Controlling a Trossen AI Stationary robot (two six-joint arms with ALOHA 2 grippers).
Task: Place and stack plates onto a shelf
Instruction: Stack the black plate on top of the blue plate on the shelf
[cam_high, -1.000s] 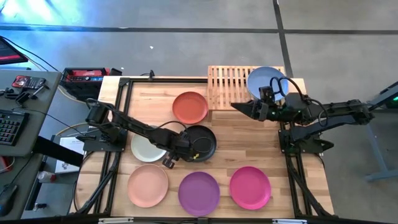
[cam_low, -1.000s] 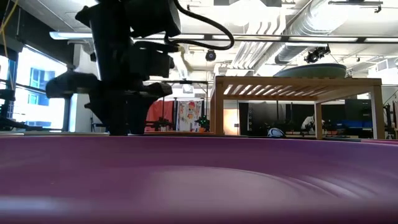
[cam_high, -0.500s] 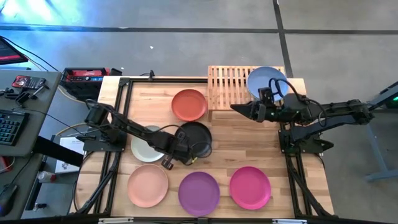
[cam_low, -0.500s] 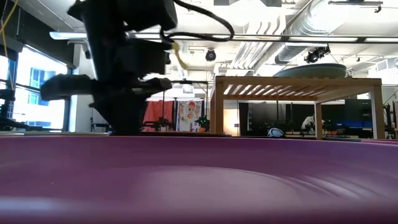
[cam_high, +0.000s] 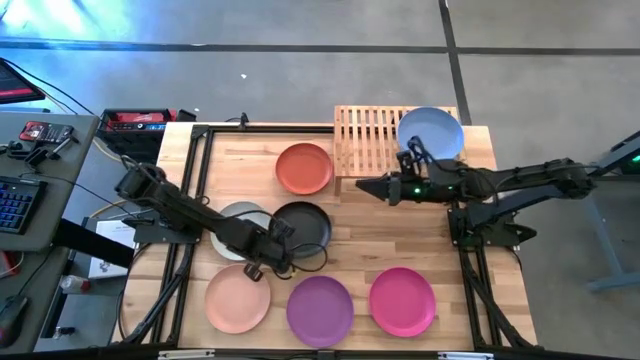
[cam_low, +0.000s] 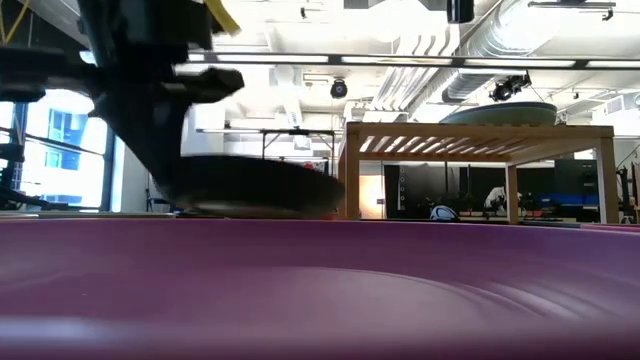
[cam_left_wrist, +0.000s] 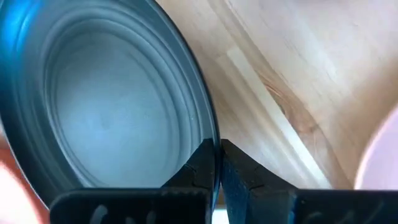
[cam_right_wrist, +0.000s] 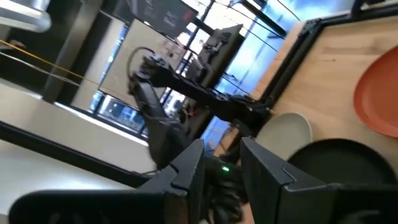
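Observation:
The black plate (cam_high: 305, 224) is at mid-table, and my left gripper (cam_high: 280, 248) is shut on its near-left rim. In the low view the plate (cam_low: 255, 187) shows raised behind the purple plate (cam_low: 320, 290). My right gripper (cam_high: 365, 187) hovers open and empty above the table, in front of the shelf (cam_high: 366, 138); it points toward the table's left. A light blue plate (cam_high: 432, 132) rests flat on the shelf's right half. The orange-red plate (cam_high: 305, 168) lies on the table left of the shelf. My left gripper pinches the black plate's rim (cam_left_wrist: 211, 134) between its two fingers (cam_left_wrist: 200, 168), one over the plate's inside and one outside. The fingers come steeply from above at the near-left edge. The plate is raised at the held side; whether its far edge is clear I cannot tell.
A pale grey-green plate (cam_high: 234, 232) lies partly under my left arm, close to the black plate. Along the near edge lie a peach plate (cam_high: 238, 297), the purple plate (cam_high: 320, 310) and a magenta plate (cam_high: 402, 300). The shelf's left half is bare slats.
My left gripper has shut on the black plate's rim, then moved up and toward the table's left edge; the plate has come along to the left and risen. My right gripper has reached toward the table's left and sunk a little, staying open.

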